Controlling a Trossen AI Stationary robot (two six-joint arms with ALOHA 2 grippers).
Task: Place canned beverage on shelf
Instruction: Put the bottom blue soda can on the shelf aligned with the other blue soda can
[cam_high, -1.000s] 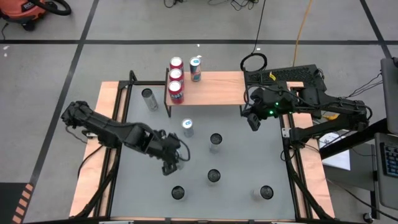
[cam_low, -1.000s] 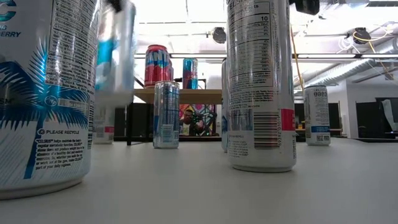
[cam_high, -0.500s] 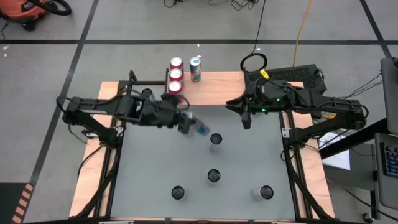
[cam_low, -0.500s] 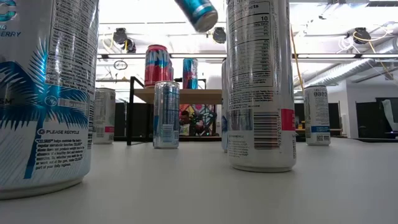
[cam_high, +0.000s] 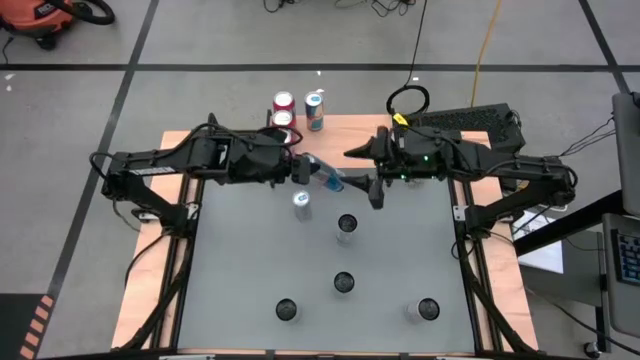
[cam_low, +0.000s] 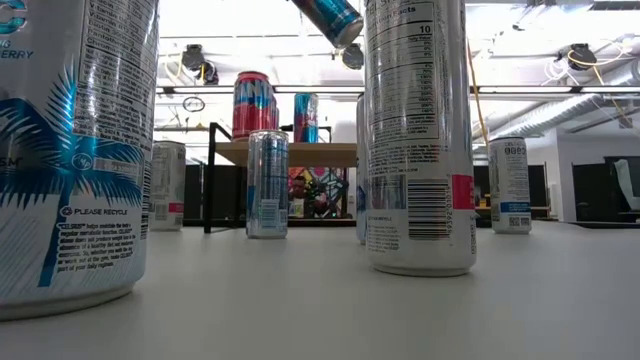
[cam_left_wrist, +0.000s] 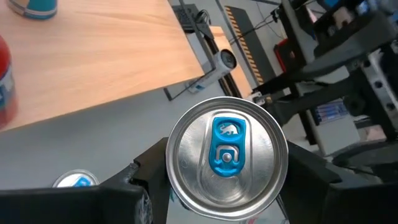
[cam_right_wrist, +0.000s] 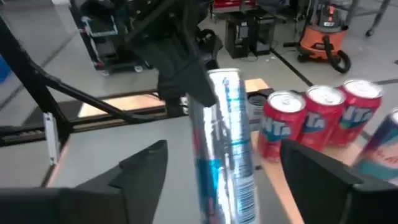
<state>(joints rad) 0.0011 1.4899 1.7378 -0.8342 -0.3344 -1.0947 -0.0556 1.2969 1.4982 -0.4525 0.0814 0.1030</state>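
Observation:
A silver and blue can (cam_high: 328, 179) hangs slanted in the air over the table's far middle, in front of the shelf (cam_high: 345, 135). My left gripper (cam_high: 303, 171) is shut on it. The low view shows the can (cam_low: 330, 17) high up, one end pointing down. My right gripper (cam_high: 362, 178) is open just right of the can, one finger on each side of its free end (cam_right_wrist: 231, 186) with a gap to each. Three red cans (cam_high: 283, 103) and a blue can (cam_high: 315, 110) stand on the shelf's wooden top at its left end. My left gripper pinches the can's side walls between its two fingers (cam_left_wrist: 140, 186), close to the end with the blue tab (cam_left_wrist: 227, 152). The fingers come from the table's left, slanting down, and lie along the can. The can reaches out past the fingertips, tilted and lifted clear of the table.
Several more cans stand upright on the grey table top: one (cam_high: 302, 203) just below the held can, one (cam_high: 347, 228) at the middle, others (cam_high: 343, 283) (cam_high: 287, 310) (cam_high: 428, 310) nearer. The shelf's right part is bare wood.
My left gripper has carried the can from the table's near left up and toward the far edge and the shelf, rolling so the can went from upright to slanted. My right gripper has moved toward the table's left, up to the can, and has opened.

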